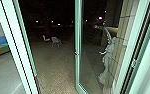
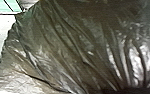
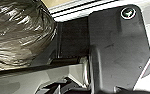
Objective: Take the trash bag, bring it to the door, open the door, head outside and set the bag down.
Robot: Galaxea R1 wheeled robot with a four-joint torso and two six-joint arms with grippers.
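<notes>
In the left wrist view the dark, shiny trash bag (image 2: 66, 47) looms large, its plastic drawn into long pleats that run together toward my left gripper (image 2: 131, 89), a dark shape at the picture's edge. The bag's rounded, crumpled side (image 3: 18, 35) also shows in the right wrist view, beside the robot's body. Ahead in the head view stands the glass door (image 1: 78, 50) with its pale green frame, swung open, and a gap lies between its edge and the left door post (image 1: 28, 50).
Through the doorway lies a dark paved yard (image 1: 53, 72) with white chairs (image 1: 56, 41) farther out. A pale statue (image 1: 107, 60) stands beyond the door's glass, near a wall (image 1: 118, 47). Indoors at the far left is a colourful sofa (image 1: 1, 46). The right frame (image 1: 133, 50) rises close by.
</notes>
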